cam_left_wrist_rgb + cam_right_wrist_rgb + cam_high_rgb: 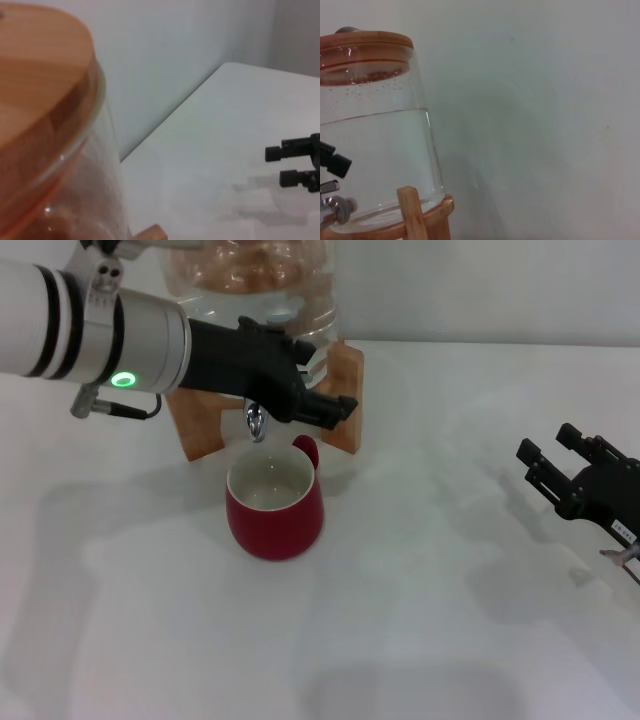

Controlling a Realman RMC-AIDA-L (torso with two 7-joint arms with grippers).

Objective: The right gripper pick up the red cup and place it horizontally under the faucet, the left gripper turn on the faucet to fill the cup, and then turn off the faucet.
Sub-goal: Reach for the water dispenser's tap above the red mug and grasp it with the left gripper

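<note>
**Left end effector at the faucet, red cup upright beneath the spout**

You had the left end effector [325, 410] reaching across the front of the water jug [250, 280], directly above the faucet [257, 423]. Its black fingers covered the top of the faucet, so you could not tell from the head view whether they were apart or closed on the lever. Only the chrome spout showed below them, pointing down.

The red cup [275, 502] stood upright on the white bench [420, 600], just in front of the jug's wooden stand [345, 390]. Its off-white inside faced up, its rim sat under the spout, and its small handle pointed back toward the stand. Nothing gripped it.

Your right end effector [545, 453] was well apart from the cup, low over the bench at the right side, with its two fingers spread and holding nothing. The left wrist view showed the same fingers [280, 152] far off, parted.

From the right wrist view you saw the jug [380, 160] holding clear water beneath a wooden lid [365, 40], with the faucet [335, 207] at its base.
</note>
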